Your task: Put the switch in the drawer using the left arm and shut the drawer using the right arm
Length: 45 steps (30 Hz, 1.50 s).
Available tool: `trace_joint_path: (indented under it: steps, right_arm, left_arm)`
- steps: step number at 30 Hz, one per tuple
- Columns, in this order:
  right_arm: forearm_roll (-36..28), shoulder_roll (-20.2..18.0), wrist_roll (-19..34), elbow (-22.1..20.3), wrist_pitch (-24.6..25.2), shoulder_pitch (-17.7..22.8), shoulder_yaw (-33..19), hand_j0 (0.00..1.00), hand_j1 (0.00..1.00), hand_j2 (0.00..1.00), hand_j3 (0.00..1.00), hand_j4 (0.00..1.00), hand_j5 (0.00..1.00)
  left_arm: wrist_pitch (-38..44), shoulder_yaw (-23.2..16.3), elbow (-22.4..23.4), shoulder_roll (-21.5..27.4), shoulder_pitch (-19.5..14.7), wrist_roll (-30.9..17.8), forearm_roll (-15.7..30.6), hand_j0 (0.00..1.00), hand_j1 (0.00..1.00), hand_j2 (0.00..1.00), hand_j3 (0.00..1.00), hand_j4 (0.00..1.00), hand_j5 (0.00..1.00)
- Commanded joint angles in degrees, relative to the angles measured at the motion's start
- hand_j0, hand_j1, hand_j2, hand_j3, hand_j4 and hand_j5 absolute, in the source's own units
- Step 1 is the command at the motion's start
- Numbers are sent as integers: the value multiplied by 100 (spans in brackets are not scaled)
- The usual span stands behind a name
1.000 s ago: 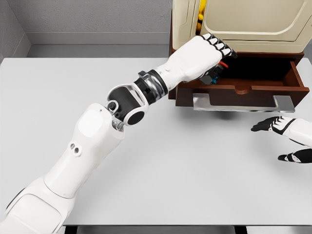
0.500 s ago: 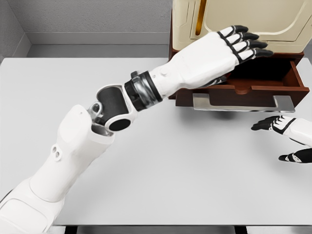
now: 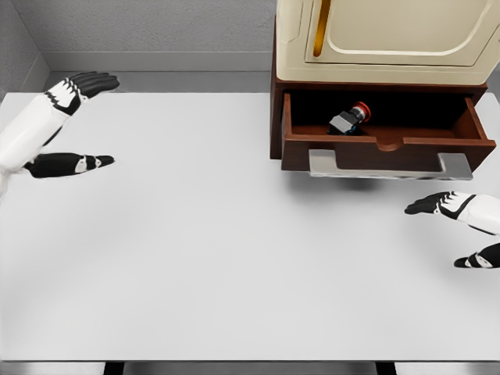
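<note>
The switch (image 3: 348, 119) was seen lying inside the open drawer (image 3: 388, 148), toward its left half, held by nothing. The left hand (image 3: 58, 125) was held at the table's (image 3: 234, 258) far left edge, fingers spread and empty. The right hand (image 3: 461, 226) was held open and empty near the right edge, below the drawer's handle (image 3: 391, 165), apart from it.

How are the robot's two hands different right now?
The left hand is at the table's far left edge, away from the drawer; the right hand is at the right edge, just in front of the drawer's handle. More of the left hand shows; the right is partly cut off by the picture's edge. Both are open, empty, white with black fingers.
</note>
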Motion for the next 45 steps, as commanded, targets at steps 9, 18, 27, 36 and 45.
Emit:
trace_joint_path:
  steps: [9, 18, 27, 36, 45]
  right_arm:
    - [-839, -318, 3, 10, 11, -53, 42, 99, 99, 99, 99, 99, 99]
    - [-1147, -459, -15, 1, 11, -79, 42, 98, 98, 98, 98, 98, 98]
    - [-1086, -468, 12, 1, 11, -123, 42, 98, 98, 98, 98, 98, 98]
    - [-1007, -424, 3, 10, 11, -132, 42, 99, 99, 99, 99, 99, 99]
    - [-796, -310, 3, 10, 11, -264, 50, 99, 99, 99, 99, 99, 99]
  left_arm:
    - [-2, 720, 860, -709, 246, -1133, -643, 100, 100, 100, 100, 100, 100]
    - [-2, 755, 623, -867, 343, -1177, -634, 100, 100, 100, 100, 100, 100]
    - [-2, 755, 517, -876, 396, -1177, -643, 100, 100, 100, 100, 100, 100]
    - [-2, 764, 500, -876, 405, -1177, -643, 100, 100, 100, 100, 100, 100]
    - [-2, 764, 473, -876, 431, -1177, -643, 100, 100, 100, 100, 100, 100]
